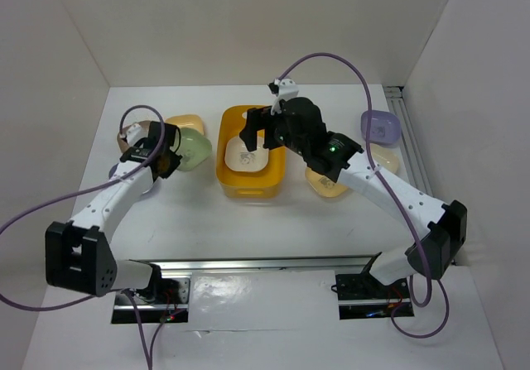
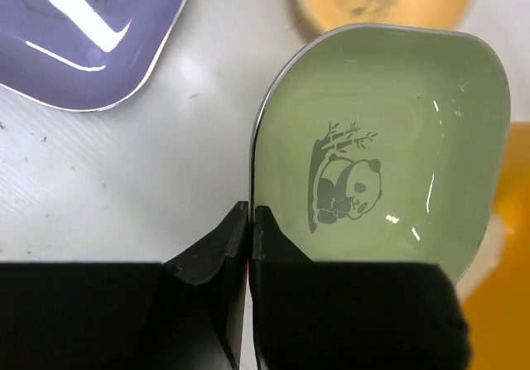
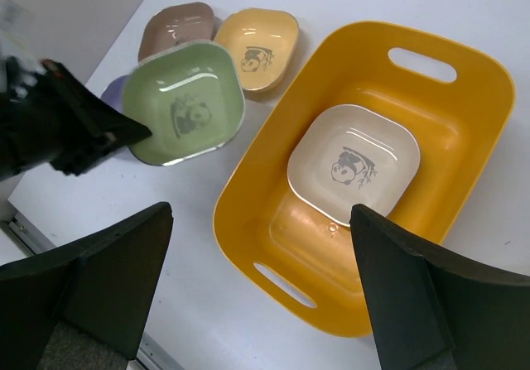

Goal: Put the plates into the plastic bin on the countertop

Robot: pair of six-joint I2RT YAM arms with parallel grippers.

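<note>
My left gripper (image 1: 166, 160) is shut on the rim of a green plate (image 1: 195, 148) with a panda mark and holds it just left of the yellow-orange plastic bin (image 1: 251, 186). The left wrist view shows the jaws (image 2: 250, 221) pinching the green plate's (image 2: 389, 130) edge. A cream plate (image 1: 247, 153) lies inside the bin. My right gripper (image 1: 255, 130) hangs open and empty above the bin; in its wrist view it (image 3: 261, 213) straddles the bin (image 3: 472, 138) and cream plate (image 3: 354, 163). The green plate (image 3: 184, 103) shows there too.
On the left lie a yellow plate (image 1: 185, 124), a taupe plate (image 1: 132, 132) and a lavender plate (image 2: 91, 31). On the right lie a lavender plate (image 1: 380, 126), a pale yellow plate (image 1: 325, 184) and a cream plate (image 1: 387, 163). A metal rail (image 1: 265, 264) runs along the near edge.
</note>
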